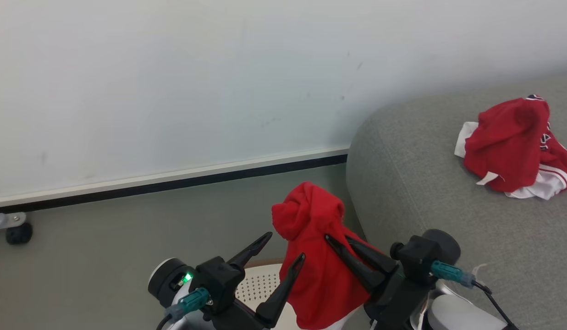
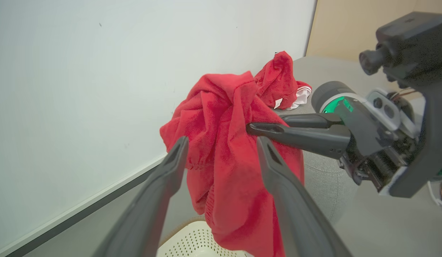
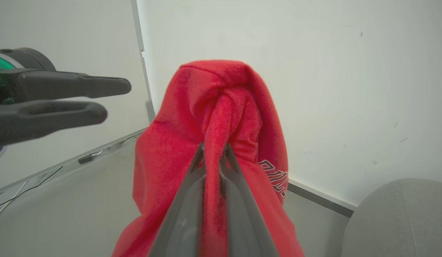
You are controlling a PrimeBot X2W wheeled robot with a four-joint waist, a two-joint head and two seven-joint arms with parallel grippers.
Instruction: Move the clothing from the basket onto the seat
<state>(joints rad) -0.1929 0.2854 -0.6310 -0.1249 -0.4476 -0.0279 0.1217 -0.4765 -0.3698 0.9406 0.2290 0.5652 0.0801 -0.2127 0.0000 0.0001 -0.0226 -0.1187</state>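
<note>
The right gripper (image 3: 213,149) is clamped on a crumpled red jersey (image 1: 320,275), which hangs from its tips above the cream perforated basket (image 1: 260,285). The left gripper (image 1: 286,245) stands just beside it, fingers spread. Farther right, a second jersey (image 1: 508,142), red with white trim, lies heaped on the grey sofa (image 1: 425,192).

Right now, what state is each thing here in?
right claw, shut on the held jersey.
left claw, open, holding nothing.
held jersey, bunched, hanging over the basket.
second jersey, crumpled on the sofa.
basket, low under the arms, contents out of view.
</note>
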